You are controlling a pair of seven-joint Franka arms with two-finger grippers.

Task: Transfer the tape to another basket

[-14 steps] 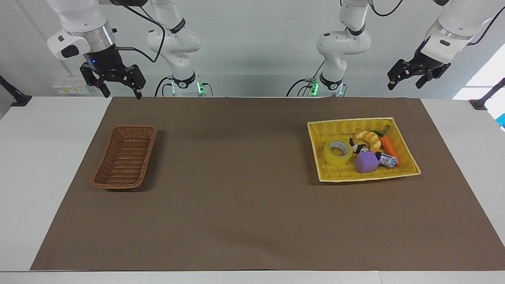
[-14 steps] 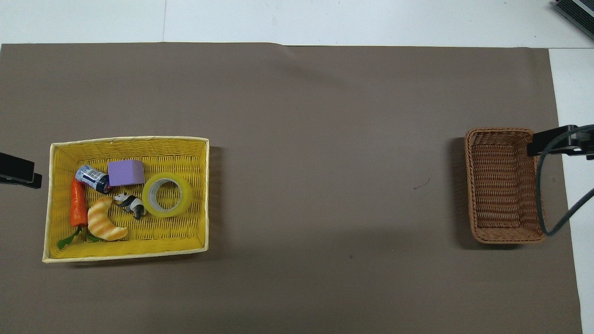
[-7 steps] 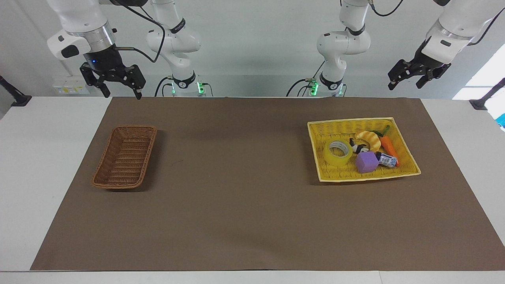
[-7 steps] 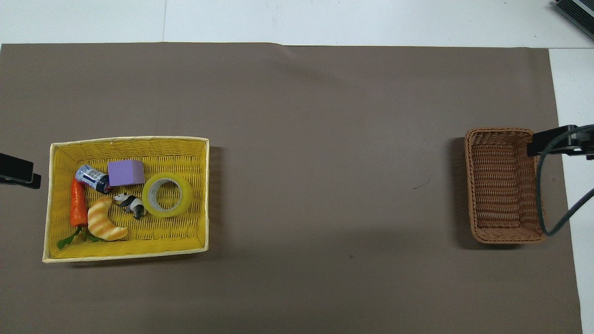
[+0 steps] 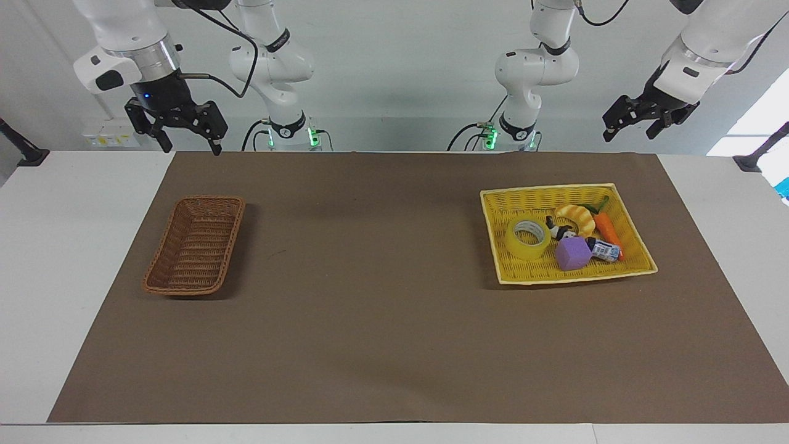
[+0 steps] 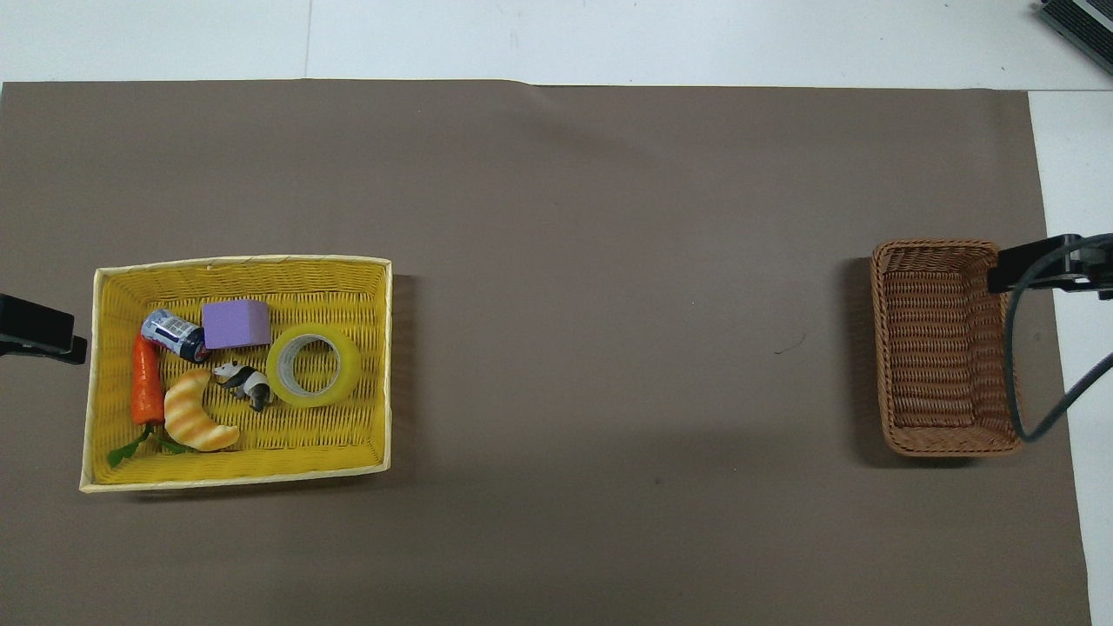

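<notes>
The tape (image 6: 314, 365) lies flat in the yellow basket (image 6: 235, 265), beside a purple cube (image 6: 236, 323) and a toy panda (image 6: 244, 383). The brown basket (image 6: 944, 348) sits toward the right arm's end of the surface. Both claws hang raised, spread open and empty: left claw (image 5: 635, 121), right claw (image 5: 186, 135).

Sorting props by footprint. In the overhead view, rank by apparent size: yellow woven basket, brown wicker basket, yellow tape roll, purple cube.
1. Bright-yellow woven basket
2. Narrow dark-brown wicker basket
3. Translucent yellow tape roll
4. Purple cube
The tape roll looks clearly larger than the cube, so that order is sure.
</notes>
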